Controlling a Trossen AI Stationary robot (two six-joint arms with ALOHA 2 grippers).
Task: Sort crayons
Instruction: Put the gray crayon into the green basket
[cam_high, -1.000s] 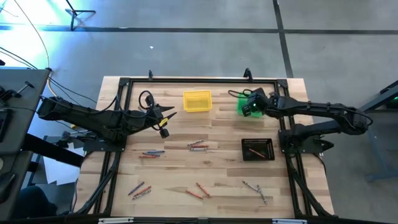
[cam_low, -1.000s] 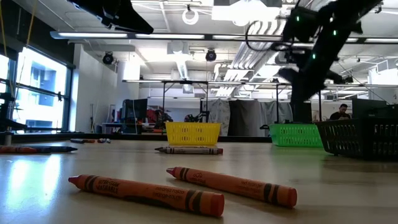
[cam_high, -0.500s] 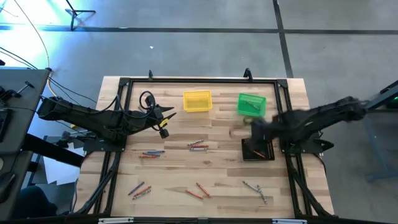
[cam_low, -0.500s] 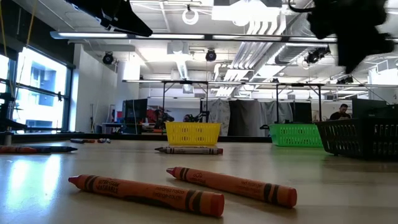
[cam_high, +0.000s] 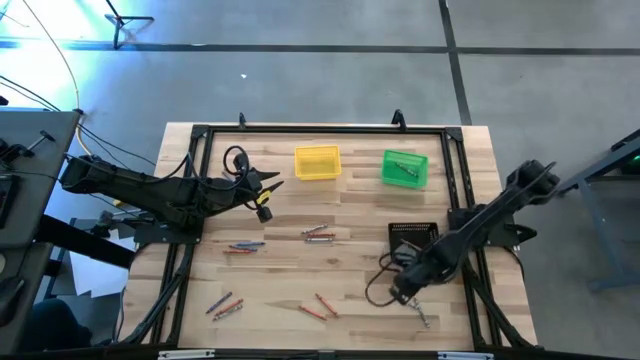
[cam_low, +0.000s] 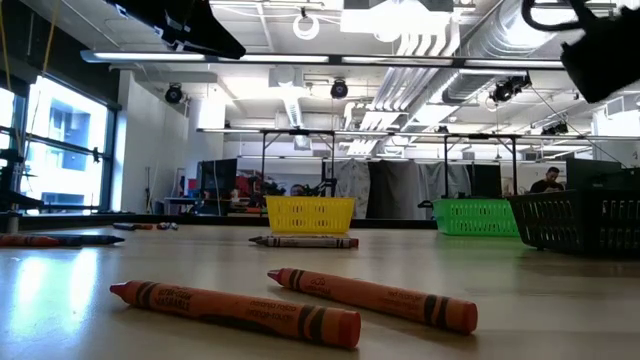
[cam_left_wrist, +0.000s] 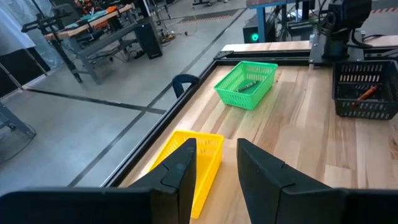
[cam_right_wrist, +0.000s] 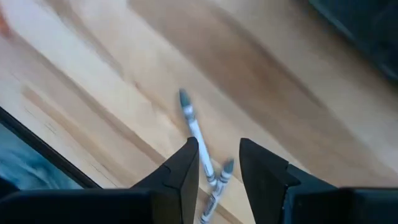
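Note:
Crayons lie loose on the wooden table: a grey pair (cam_high: 318, 233), a blue and red group (cam_high: 243, 246), another group (cam_high: 225, 305), orange-red ones (cam_high: 318, 307) and grey ones (cam_high: 412, 305) near the front right. My right gripper (cam_high: 400, 290) hangs over those grey crayons (cam_right_wrist: 191, 124), open, pointing down, with nothing between its fingers (cam_right_wrist: 217, 167). My left gripper (cam_high: 272, 184) waits open at the far left, close to the yellow bin (cam_high: 317, 163); its fingers (cam_left_wrist: 216, 167) hold nothing.
A green bin (cam_high: 404, 168) with a grey crayon in it stands at the far right. A black bin (cam_high: 414, 238) with an orange crayon (cam_left_wrist: 367, 92) sits just beyond my right gripper. A black metal frame (cam_high: 200, 135) runs round the table's edges.
My right gripper has swung from over the green bin toward the table's near edge, past the black bin, and has tipped over until it points down at the grey crayons. The green bin now stands uncovered with a crayon inside.

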